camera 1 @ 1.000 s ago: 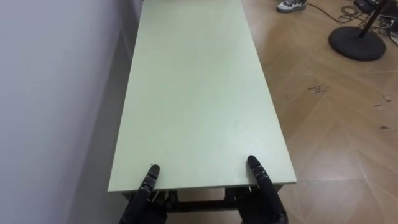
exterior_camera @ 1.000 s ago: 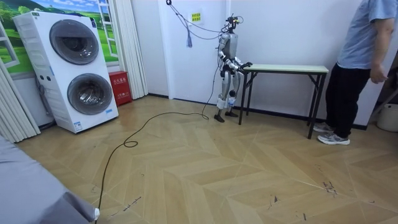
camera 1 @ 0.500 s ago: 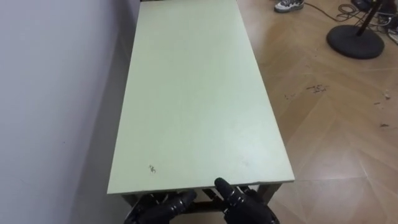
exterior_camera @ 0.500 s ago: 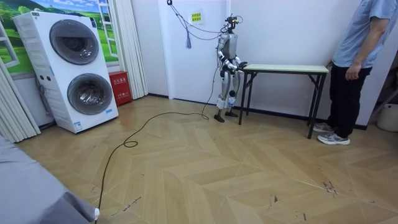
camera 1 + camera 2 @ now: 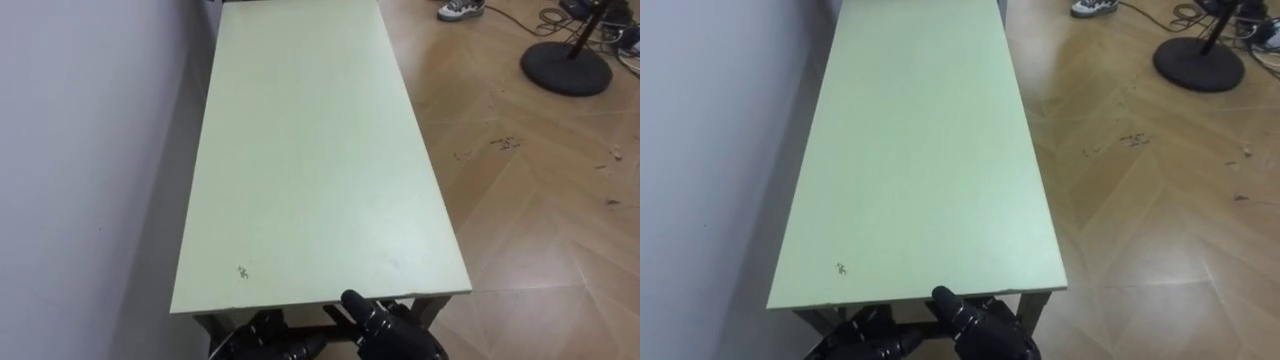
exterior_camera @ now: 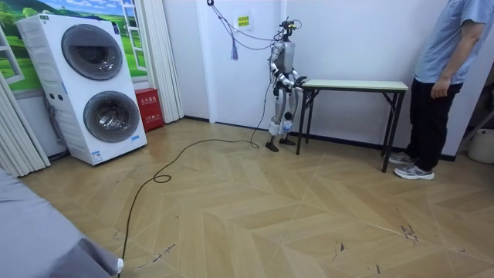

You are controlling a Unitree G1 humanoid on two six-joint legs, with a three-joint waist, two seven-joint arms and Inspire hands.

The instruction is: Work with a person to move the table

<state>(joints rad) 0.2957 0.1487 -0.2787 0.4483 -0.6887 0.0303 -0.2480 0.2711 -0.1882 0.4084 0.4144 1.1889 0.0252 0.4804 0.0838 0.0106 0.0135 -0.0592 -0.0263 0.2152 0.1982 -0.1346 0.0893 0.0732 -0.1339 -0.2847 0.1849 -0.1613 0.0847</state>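
A long table with a pale green top (image 5: 310, 150) stands along the white wall, its near end right before me. Both my hands hang just below that near edge, off the top. My right hand (image 5: 388, 328) shows straight fingers, one reaching up toward the edge. My left hand (image 5: 268, 335) sits lower, its fingers relaxed and partly under the edge. In the room view I stand at the table's (image 6: 355, 84) left end. A person (image 6: 438, 77) stands at its far end, one hand close to that end, not gripping it.
The wall runs close along the table's left side. A round black stand base (image 5: 567, 68) and the person's shoes (image 5: 460, 10) lie on the wood floor to the right. A stacked washer and dryer (image 6: 93, 85) stands far off.
A second ago both hands held the table's near edge with thumbs on top. They have let go and dropped below the edge, fingers uncurled. The person has turned toward the table.
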